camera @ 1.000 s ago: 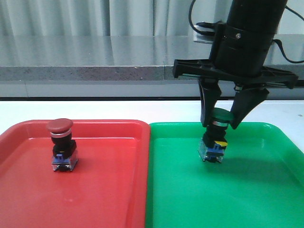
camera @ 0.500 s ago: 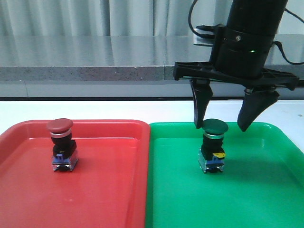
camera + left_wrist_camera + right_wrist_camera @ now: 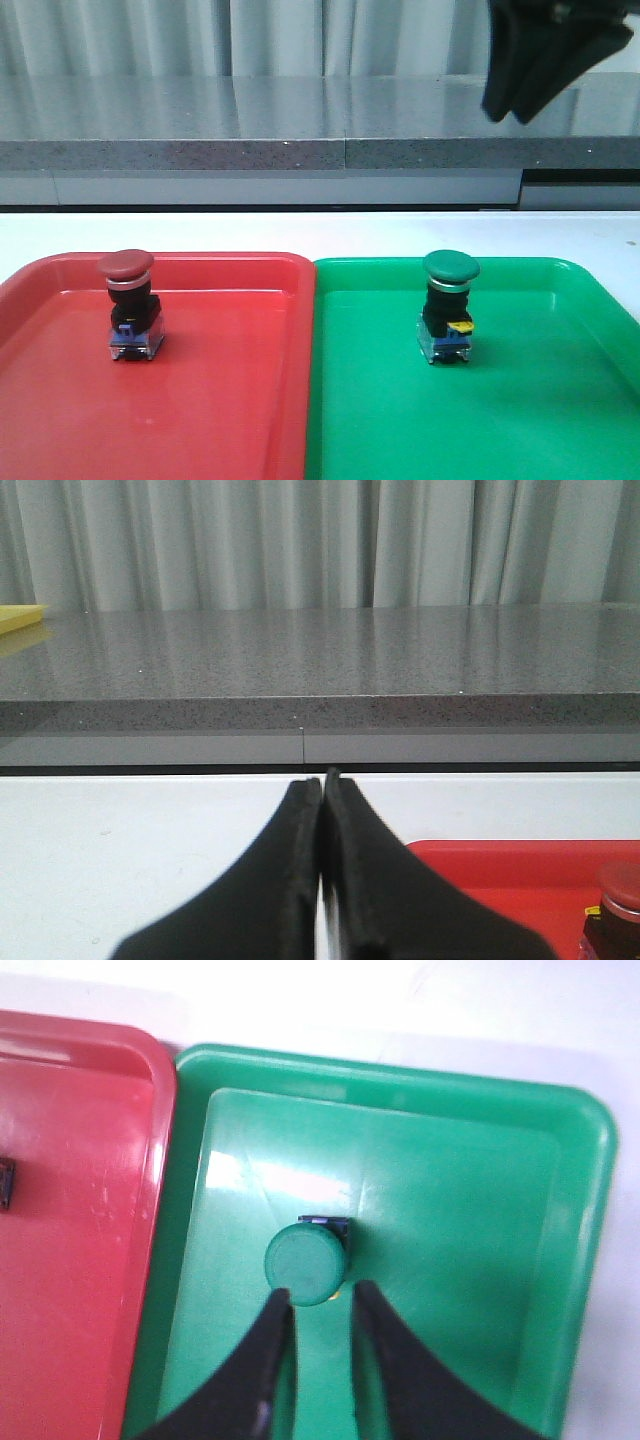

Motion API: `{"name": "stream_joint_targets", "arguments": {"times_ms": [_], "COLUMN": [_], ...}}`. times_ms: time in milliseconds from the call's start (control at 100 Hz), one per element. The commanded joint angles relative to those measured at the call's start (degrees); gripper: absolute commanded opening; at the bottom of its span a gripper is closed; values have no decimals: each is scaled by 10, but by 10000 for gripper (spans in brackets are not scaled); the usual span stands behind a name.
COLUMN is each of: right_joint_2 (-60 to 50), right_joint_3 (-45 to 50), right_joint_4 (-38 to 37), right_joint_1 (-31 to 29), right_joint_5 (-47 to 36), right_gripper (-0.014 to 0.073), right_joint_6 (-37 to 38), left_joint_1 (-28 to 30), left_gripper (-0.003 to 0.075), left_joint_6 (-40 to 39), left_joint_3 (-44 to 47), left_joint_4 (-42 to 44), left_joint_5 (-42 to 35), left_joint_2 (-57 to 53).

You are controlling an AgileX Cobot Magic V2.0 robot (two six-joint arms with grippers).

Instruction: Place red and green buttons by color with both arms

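The small push button with the round green cap (image 3: 450, 266) stands upright in the flat green plastic tray (image 3: 560, 400). The small push button with the dark red cap (image 3: 126, 265) stands upright in the flat red plastic tray (image 3: 220, 400). The two trays sit side by side, touching, on the white tabletop (image 3: 200, 232). The right tool (image 3: 322, 1305) is high above the green button, its black fingers a little apart, holding nothing. The left tool (image 3: 322, 790) has its fingers pressed together, holding nothing.

left claw (image 3: 322, 790) closed, red tray (image 3: 500, 865), red button (image 3: 618, 910)
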Motion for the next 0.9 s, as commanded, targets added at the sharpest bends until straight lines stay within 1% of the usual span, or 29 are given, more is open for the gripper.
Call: {"name": "stream_joint_targets", "arguments": {"times_ms": [0,190,360,760,890], "right_joint_2": [-59,-143,-225,-405,-471], "right_joint_3": [-7,22,69,181,214], "right_joint_4": [-31,-93,-107,-138,-164], "right_joint_1": [0,0,-7,-72,-95], "right_joint_5": [-17,-21,-30,-35,-34], "right_gripper": [-61,-64,-64,-64,-64], "right_joint_6": [-7,-7,14,19,32], "left_joint_1": [1,1,1,1,1], "left_gripper": [-20,-20,-20,-20,-20], "left_joint_6": [0,0,0,0,0], "left_joint_3": [6,6,6,6,6], "left_joint_4": [-4,-4,-4,-4,-4], "left_joint_5": [-43,-43,-43,-43,-43], "left_joint_2": [-12,-12,-12,-12,-12]}}
